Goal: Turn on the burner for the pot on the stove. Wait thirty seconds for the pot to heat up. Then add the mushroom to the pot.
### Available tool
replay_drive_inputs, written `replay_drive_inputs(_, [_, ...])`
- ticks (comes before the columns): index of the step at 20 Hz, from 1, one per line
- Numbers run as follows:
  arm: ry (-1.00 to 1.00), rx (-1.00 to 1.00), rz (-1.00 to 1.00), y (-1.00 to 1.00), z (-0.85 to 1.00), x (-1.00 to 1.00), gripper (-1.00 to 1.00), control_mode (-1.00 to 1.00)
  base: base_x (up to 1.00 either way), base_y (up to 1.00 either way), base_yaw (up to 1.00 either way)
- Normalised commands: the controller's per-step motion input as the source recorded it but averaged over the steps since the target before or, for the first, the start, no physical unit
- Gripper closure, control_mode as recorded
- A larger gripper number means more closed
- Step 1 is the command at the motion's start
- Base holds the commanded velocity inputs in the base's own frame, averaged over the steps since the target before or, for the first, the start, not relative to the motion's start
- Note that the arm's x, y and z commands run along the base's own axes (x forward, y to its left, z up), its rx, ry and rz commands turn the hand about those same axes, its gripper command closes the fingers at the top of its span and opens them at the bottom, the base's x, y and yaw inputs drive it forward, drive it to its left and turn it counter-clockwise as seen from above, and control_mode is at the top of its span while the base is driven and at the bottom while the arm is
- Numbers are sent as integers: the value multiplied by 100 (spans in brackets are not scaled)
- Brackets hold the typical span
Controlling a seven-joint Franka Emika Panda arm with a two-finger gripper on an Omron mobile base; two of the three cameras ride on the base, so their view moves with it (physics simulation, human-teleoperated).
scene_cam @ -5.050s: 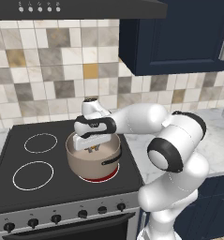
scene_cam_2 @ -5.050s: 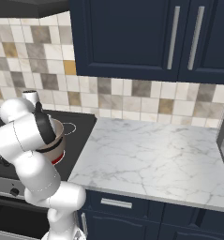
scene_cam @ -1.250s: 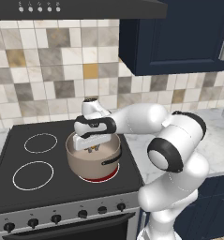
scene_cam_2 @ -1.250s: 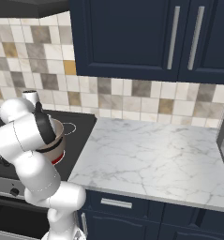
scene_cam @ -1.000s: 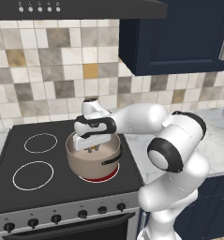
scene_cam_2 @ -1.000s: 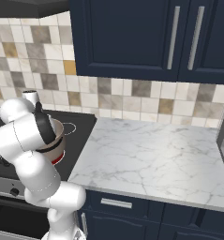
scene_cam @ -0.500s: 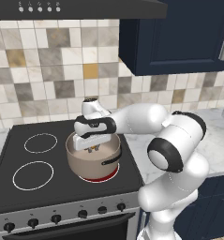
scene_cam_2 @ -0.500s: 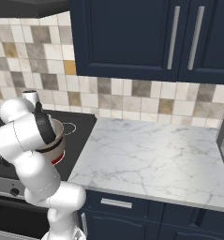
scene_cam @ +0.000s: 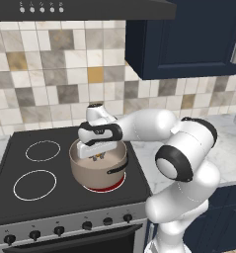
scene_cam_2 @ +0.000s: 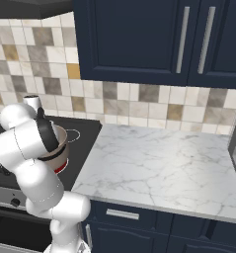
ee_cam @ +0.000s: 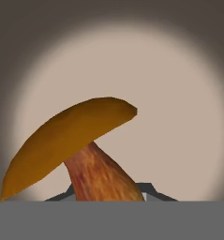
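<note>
Nothing has moved since the earlier frames: arm, pot and stove sit exactly as they did five seconds ago.

From the hand's own camera, the mushroom [ee_cam: 76,140] is right up close, its orange-brown cap tilted and its reddish-brown stem running down between the dark finger tips, so the gripper [ee_cam: 106,194] is clamped on the stem. Behind it is the pale round inside of the pot [ee_cam: 188,93], ringed by its darker wall, so the mushroom hangs inside the pot and looks to be clear of the bottom.

From the left side, the gripper [scene_cam: 96,156] points down into the open top of the pot [scene_cam: 97,170], and a small brownish speck at the tips is about all I can make out of the mushroom from there. The pot is taupe-grey with a short dark handle on its front right side, and it stands on the front right burner [scene_cam: 107,187], which glows red around the pot's base. The stove [scene_cam: 60,197] has a black glass top; its two left rings are plain white circles with no red. A row of small black knobs [scene_cam: 85,226] lines the steel front below.

From the right, the arm's bulky white and dark joints cover most of the pot [scene_cam_2: 60,143], with a red sliver of burner [scene_cam_2: 60,168] under it. A marble counter [scene_cam_2: 159,163] stretches off to the right of the stove, under dark blue cabinets [scene_cam_2: 139,39] and a tiled wall.
</note>
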Motion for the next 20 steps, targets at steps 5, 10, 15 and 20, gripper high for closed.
replay_drive_inputs(5, [0,0,0,0,0,0,100,-100,0,0,0])
replay_drive_inputs(10, [0,0,0,0,0,0,100,-100,0,0,0])
replay_drive_inputs(15, [0,0,0,0,0,0,100,-100,0,0,0])
replay_drive_inputs(20, [0,0,0,0,0,0,100,-100,0,0,0])
